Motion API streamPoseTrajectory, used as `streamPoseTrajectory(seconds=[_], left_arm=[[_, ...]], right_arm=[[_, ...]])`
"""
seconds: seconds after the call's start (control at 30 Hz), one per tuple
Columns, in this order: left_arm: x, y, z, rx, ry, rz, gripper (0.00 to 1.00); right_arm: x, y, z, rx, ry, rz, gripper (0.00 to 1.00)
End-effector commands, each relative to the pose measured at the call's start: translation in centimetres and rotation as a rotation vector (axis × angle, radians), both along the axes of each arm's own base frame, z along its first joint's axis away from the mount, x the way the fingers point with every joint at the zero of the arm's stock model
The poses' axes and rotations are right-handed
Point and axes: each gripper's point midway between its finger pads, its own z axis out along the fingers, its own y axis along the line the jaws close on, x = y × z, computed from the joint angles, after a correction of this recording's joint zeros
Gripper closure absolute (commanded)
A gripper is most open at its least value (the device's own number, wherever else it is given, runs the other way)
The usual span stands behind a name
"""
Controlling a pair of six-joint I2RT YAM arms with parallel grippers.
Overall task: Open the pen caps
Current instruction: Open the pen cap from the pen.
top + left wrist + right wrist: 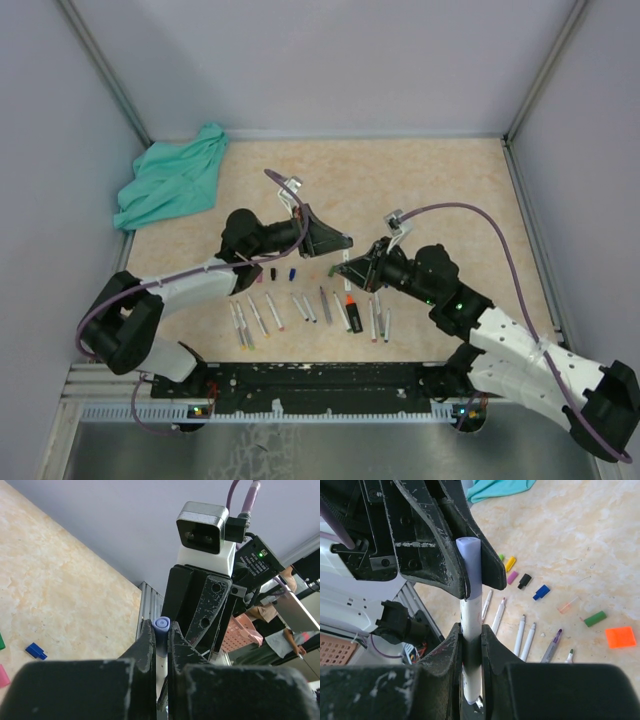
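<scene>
We saw right gripper (471,630) jaws clenched on a white pen (470,612), left gripper (160,627) jaws grasping its lilac cap (469,565).

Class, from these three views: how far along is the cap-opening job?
Done: the blue cap and black cap, among others, lie loose beside bare pens. In hand: left gripper pinches the lilac cap, right gripper holds its pen. Left: pulling them apart.

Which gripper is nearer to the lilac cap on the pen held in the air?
Left. The left gripper is shut on the lilac cap itself. The right gripper does not touch the cap: it is shut on the white barrel, further along the pen.
</scene>
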Motion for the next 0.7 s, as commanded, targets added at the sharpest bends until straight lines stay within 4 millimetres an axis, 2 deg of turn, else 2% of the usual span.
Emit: streamPoseTrajectory(seconds=[0.0,0.23,0.47,0.67], left_arm=[[3.3,0.8,4.2,-0.077,-0.083,0.105,1.0],[8.1,2.5,7.3,-0.084,-0.163,0.289,1.0],[10.3,3.8,10.2,-0.096,-0.178,0.352,1.0],[11.1,6.3,9.4,-0.024,-0.15,0.414,1.0]], right_arm=[[-2.2,0.5,0.4,0.046,0.0,0.052,1.0],[-4.5,1.5,-0.4,0.056,0.022,0.093,1.0],[-5.4,1.6,0.3,0.069,-0.001,0.099,1.0],[-5.3,0.1,0.9,0.042,-0.022,0.056,1.0]])
